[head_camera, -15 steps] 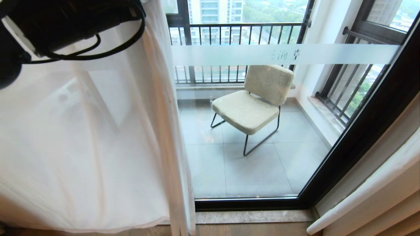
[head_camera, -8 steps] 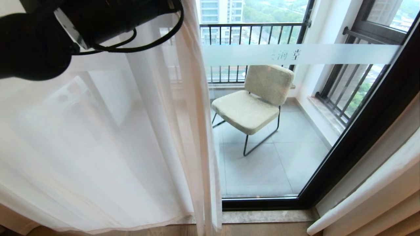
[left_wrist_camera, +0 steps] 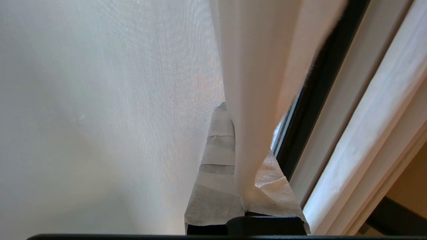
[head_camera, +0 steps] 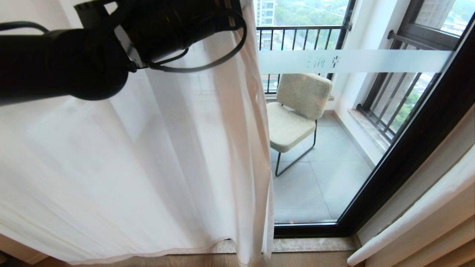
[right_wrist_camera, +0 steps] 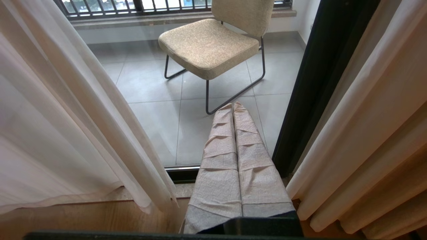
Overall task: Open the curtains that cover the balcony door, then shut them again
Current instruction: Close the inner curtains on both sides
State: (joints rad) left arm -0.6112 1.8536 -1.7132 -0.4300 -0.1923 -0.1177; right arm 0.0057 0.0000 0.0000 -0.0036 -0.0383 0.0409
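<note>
The white sheer layer of the curtains (head_camera: pixel 167 167) hangs over the left and middle of the balcony door (head_camera: pixel 408 148). Its leading edge falls across the left part of the chair. My left arm (head_camera: pixel 111 44) reaches across the top of the head view, its fingers hidden there. In the left wrist view my left gripper (left_wrist_camera: pixel 233 140) is shut on the sheer's (left_wrist_camera: pixel 100 100) edge fold, which runs between the taped fingers (left_wrist_camera: pixel 213 166). The thick beige layer (head_camera: pixel 426 222) is bunched at the right. My right gripper (right_wrist_camera: pixel 233 108) hangs low in front of the glass, shut and empty.
Behind the glass a beige chair (head_camera: pixel 300 111) stands on the grey balcony tiles before a dark railing (head_camera: pixel 304 27). A frosted band (head_camera: pixel 352 61) crosses the pane. A stone sill (head_camera: pixel 311 244) and wooden floor lie along the door's foot.
My left arm has swept to the right with the sheer's edge. The sheer now covers more of the glass and hides part of the chair. The right gripper has stayed put.
</note>
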